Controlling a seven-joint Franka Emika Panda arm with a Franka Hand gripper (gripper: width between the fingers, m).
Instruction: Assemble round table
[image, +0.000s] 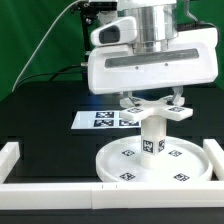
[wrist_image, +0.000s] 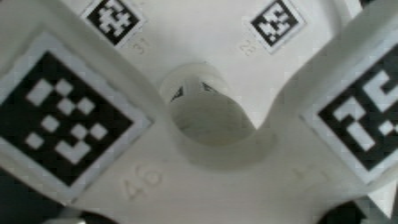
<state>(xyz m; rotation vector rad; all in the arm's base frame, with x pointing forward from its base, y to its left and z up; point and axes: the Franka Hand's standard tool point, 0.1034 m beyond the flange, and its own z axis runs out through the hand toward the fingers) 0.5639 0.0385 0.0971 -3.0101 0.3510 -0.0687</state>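
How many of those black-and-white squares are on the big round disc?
4 show in the exterior view on the round disc: two behind the upright leg at and, two in front at and. The leg may hide others.

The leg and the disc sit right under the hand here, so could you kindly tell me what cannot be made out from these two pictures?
- Exterior view: the top of the leg is hidden by the white cross-shaped piece, so how they join is unclear.
- Exterior view: whether the leg is seated in the disc is too small to tell.
- Wrist view: the cross-shaped piece is cut off by every edge and blurred.
- Exterior view: the marker board is partly hidden by the cross-shaped piece.
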